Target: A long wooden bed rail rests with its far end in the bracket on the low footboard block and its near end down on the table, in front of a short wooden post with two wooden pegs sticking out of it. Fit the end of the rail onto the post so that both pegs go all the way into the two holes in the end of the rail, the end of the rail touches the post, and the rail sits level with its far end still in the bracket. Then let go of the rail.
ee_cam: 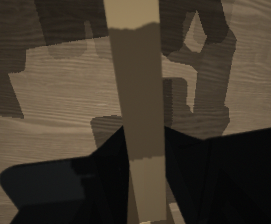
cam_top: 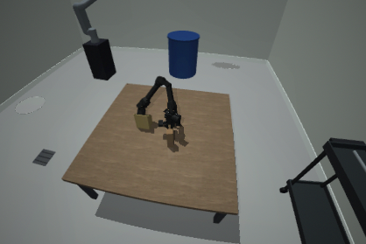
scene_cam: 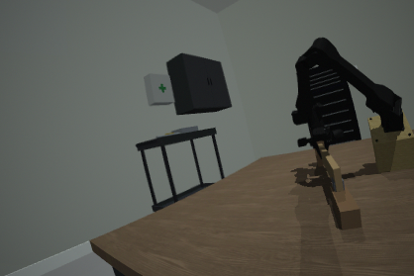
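The pale wooden rail [scene_cam: 333, 167] [ee_cam: 143, 100] runs between the fingers of my gripper [cam_top: 172, 125] [scene_cam: 321, 143] [ee_cam: 138, 127], which is shut on it. In the wrist view the rail passes from the top edge down between the dark fingers, turned slightly off vertical. In the exterior view its far end is at the small grey bracket on the low brown footboard block [scene_cam: 350, 211]; how deep it sits there is too small to tell. The post, the pegs and the rail's holes cannot be made out; the arm and fingers cover that end, so any gap there is hidden.
The arm's yellowish base block [cam_top: 143, 122] [scene_cam: 388, 150] stands on the wooden table [cam_top: 131, 170] [scene_cam: 208, 232] beside the rail. Shadows of the arm and gripper fall across the table around the rail. A blue barrel [cam_top: 183, 54] and a dark cart [cam_top: 315, 197] stand off the table.
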`<act>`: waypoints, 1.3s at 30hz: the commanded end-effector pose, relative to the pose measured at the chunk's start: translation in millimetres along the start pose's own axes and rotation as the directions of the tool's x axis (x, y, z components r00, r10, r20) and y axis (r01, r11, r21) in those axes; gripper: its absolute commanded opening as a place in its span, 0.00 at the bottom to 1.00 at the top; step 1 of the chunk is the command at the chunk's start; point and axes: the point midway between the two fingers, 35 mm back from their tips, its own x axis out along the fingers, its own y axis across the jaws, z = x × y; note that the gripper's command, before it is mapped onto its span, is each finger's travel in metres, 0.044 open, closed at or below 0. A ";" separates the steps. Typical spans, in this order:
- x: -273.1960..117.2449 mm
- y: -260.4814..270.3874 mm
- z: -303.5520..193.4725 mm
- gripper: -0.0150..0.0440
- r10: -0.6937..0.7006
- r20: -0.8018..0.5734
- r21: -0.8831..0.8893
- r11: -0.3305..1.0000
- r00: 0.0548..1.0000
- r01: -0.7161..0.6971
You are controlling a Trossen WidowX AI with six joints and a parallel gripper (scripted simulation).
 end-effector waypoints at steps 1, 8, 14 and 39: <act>-2.9 -1.5 -3.5 0.25 -0.009 -0.006 -0.001 1.000 1.000 0.009; -2.9 -1.5 -5.4 0.25 -0.009 -0.006 -0.001 1.000 1.000 0.009; -3.0 -1.5 -7.1 0.25 -0.009 -0.006 -0.001 1.000 1.000 0.009; -0.1 -0.1 -8.3 0.65 0.000 0.000 0.000 1.000 1.000 0.000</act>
